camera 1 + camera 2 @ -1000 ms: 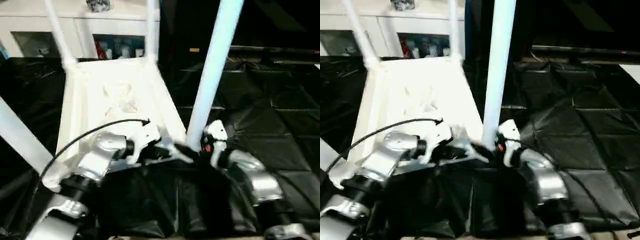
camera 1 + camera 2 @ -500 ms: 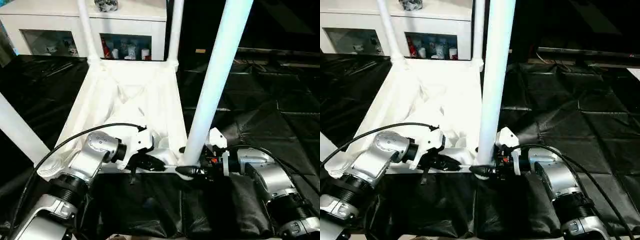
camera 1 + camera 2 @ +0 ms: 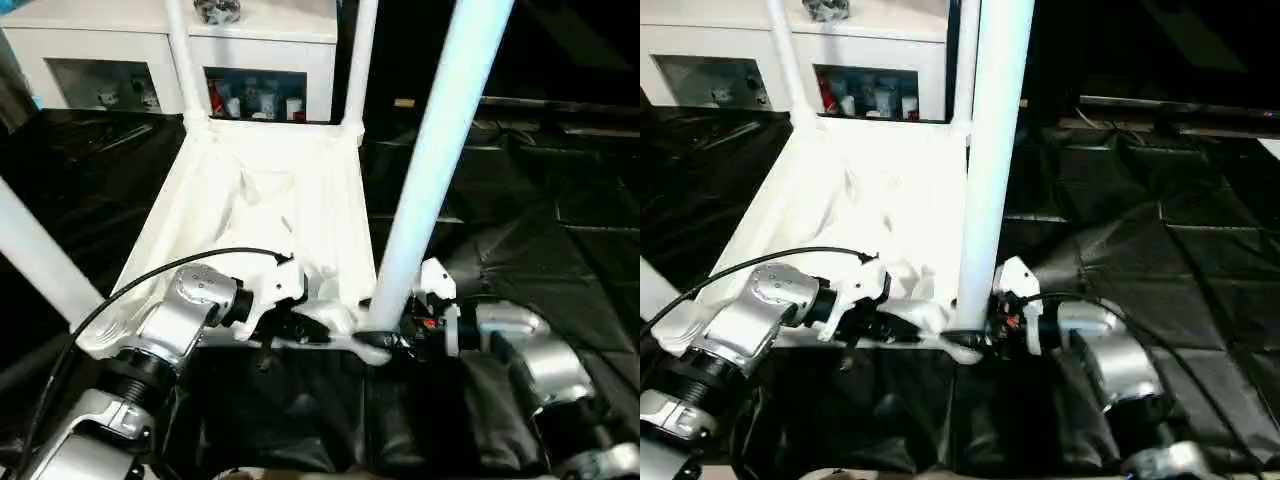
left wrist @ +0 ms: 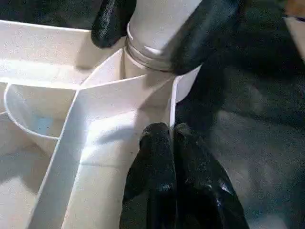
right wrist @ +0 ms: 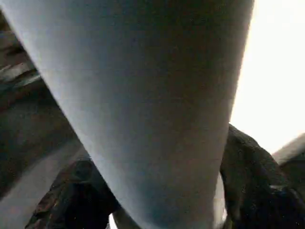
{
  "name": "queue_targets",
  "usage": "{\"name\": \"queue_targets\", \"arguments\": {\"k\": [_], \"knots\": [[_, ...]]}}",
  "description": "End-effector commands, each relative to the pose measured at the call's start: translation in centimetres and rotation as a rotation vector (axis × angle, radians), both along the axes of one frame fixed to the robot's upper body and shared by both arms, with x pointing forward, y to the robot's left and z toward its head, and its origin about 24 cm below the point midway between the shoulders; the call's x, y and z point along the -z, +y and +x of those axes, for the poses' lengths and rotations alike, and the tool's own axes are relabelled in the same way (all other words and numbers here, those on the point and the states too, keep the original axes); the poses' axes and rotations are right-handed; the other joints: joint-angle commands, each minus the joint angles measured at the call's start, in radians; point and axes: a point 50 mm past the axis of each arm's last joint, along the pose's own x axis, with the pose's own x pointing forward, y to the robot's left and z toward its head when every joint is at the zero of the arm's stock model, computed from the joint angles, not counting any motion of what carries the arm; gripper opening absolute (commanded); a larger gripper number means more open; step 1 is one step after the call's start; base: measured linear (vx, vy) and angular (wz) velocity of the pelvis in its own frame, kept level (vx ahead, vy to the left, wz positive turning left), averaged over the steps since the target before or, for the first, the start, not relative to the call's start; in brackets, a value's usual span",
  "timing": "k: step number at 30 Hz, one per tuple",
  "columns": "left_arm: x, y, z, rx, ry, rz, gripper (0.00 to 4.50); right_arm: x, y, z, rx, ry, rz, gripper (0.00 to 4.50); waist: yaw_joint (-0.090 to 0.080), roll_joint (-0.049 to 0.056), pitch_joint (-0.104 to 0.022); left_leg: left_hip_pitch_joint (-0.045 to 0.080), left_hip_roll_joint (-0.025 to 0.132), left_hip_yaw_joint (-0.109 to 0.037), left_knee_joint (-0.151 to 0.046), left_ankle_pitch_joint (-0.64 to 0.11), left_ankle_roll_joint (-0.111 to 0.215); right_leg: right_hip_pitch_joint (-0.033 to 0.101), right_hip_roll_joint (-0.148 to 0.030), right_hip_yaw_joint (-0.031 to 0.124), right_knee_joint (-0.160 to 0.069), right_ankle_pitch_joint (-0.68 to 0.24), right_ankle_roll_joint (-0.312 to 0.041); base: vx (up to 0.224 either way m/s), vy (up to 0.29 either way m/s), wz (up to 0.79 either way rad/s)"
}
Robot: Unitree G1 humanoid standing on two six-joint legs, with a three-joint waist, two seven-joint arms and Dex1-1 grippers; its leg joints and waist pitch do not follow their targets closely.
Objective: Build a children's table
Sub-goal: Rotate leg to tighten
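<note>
1. The right gripper [image 3: 385, 338] clasps the base of the near-right leg [image 3: 430, 170], which rises nearly upright from its corner socket [image 4: 147, 59].
2. The left gripper [image 4: 171, 138], fingers pressed together, rests on the tabletop [image 3: 255, 200] rim just beside that socket.
3. One upturned tabletop on black sheeting [image 3: 520, 220]; four legs stand in it.

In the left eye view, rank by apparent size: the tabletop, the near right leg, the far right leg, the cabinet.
1. tabletop.
2. cabinet, though cut off by the frame.
3. near right leg, though nearness to the camera inflates it.
4. far right leg, thinnest.
</note>
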Motion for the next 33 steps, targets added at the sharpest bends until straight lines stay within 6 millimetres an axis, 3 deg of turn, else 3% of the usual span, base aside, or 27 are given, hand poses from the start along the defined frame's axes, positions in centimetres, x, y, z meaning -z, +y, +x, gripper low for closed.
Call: {"name": "queue_targets", "arguments": {"k": [1, 3, 4, 9, 12, 14, 18, 22, 26, 30, 33], "knots": [[-0.7, -3.1, 0.7, -0.047, -0.051, -0.055, 0.0, 1.8, 2.3, 0.2, 0.115, 0.046, -0.039, 2.6, -0.008, 0.006, -0.039, 0.017, 0.037, -0.022, -0.083, -0.363, -0.029, 0.022, -0.051, 0.033, -0.099, -0.405, -0.183, 0.0, 0.0, 0.0], [-0.7, -4.2, 1.0, -0.11, -0.059, -0.071, 0.0, 2.3, 3.1, 0.6, 0.238, 0.064, -0.036, 2.6, -0.021, 0.005, -0.04, 0.017, 0.033, -0.031, -0.085, -0.402, -0.043, 0.021, -0.051, 0.029, -0.109, -0.505, -0.134, -0.026, 0.002, -0.03], [-0.7, -4.2, 1.0, -0.11, -0.059, -0.071, 0.0, 2.3, 3.1, 0.6, 0.238, 0.064, -0.036, 2.59, -0.026, 0.006, -0.038, 0.019, 0.033, -0.032, -0.085, -0.418, -0.041, 0.015, -0.05, 0.029, -0.113, -0.522, -0.126, 0.0, 0.0, 0.0], [-1.1, -7.2, 0.6, -0.129, -0.065, -0.125, 0.0, 2.3, 5.4, 1.0, 0.354, 0.087, 0.001, 2.58, -0.033, 0.01, -0.04, 0.015, 0.032, -0.035, -0.087, -0.415, -0.033, 0.015, -0.047, 0.029, -0.116, -0.509, -0.113, 0.0, 0.0, 0.0], [-1.1, -7.5, 0.3, -0.105, -0.064, -0.13, 0.0, 2.1, 5.5, 1.0, 0.333, 0.055, -0.006, 2.58, -0.031, 0.012, -0.046, 0.011, 0.034, -0.03, -0.089, -0.378, -0.017, 0.021, -0.045, 0.031, -0.109, -0.397, -0.138, 0.0, 0.0, 0.0], [-1.0, -7.3, 0.0, -0.063, -0.069, -0.122, 0.0, 1.7, 5.2, 1.1, 0.311, 0.033, 0.013, 3.27, -0.031, 0.012, -0.047, 0.009, 0.034, -0.028, -0.09, -0.363, -0.012, 0.024, -0.043, 0.03, -0.106, -0.348, -0.155, 0.0, 0.0, 0.0], [-1.0, -6.8, -0.2, -0.031, -0.069, -0.116, 0.0, 1.3, 4.5, 1.1, 0.26, 0.002, 0.0, 3.62, -0.029, 0.01, -0.049, 0.007, 0.034, -0.023, -0.086, -0.334, 0.007, 0.028, -0.044, 0.032, -0.101, -0.298, -0.177, 0.0, 0.0, 0.0], [-0.9, -5.2, -0.8, 0.058, -0.05, -0.1, 0.0, 0.3, 2.9, 0.6, 0.067, -0.041, -0.018, 3.62, -0.025, 0.007, -0.053, 0.001, 0.034, -0.02, -0.081, -0.276, 0.036, 0.038, -0.045, 0.032, -0.093, -0.235, -0.192, 0.0, 0.0, 0.0], [-0.8, -3.9, -1.1, 0.107, -0.031, -0.075, 0.0, -0.2, 1.6, 0.0, -0.085, -0.046, -0.037, 3.62, -0.02, 0.009, -0.059, 0.003, 0.036, -0.015, -0.07, -0.177, 0.078, 0.042, -0.041, 0.029, -0.072, -0.053, -0.257, 0.0, 0.0, 0.0], [-0.9, -2.6, -1.2, 0.134, -0.02, -0.056, 0.0, -0.6, 0.4, -0.7, -0.222, -0.025, -0.053, 3.62, -0.012, 0.008, -0.057, 0.008, 0.039, -0.012, -0.069, -0.171, 0.097, 0.042, -0.04, 0.027, -0.069, -0.037, -0.282, 0.0, 0.0, 0.0], [-0.9, -1.8, -1.1, 0.14, -0.009, -0.045, 0.0, -0.7, -0.2, -0.9, -0.286, -0.004, -0.067, 3.62, 0.0, 0.007, -0.053, 0.011, 0.042, -0.01, -0.071, -0.205, 0.079, 0.04, -0.043, 0.028, -0.074, -0.107, -0.272, 0.0, 0.0, 0.0]]}}
